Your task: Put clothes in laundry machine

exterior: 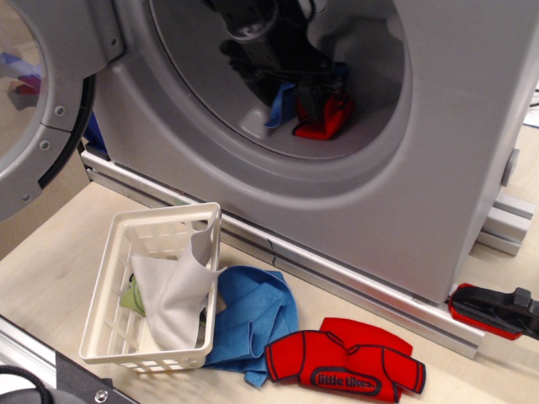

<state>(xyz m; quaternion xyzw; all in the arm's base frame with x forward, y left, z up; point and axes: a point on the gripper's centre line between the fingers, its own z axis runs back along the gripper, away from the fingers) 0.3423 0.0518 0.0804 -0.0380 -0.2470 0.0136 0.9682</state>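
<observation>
The laundry machine fills the back of the view, its round opening facing me and its door swung open at the left. My gripper reaches deep into the drum. It looks shut on a bundle of clothes: a red piece bunched low on the drum wall and a blue strip hanging beside it. More clothes lie outside: a red shirt with navy trim, a blue cloth, and a grey-white cloth over a green piece in the basket.
A white slatted basket stands on the wooden table in front of the washer, at the left. A red and black tool lies at the right by the washer's metal base rail. A metal frame edge runs along the bottom left.
</observation>
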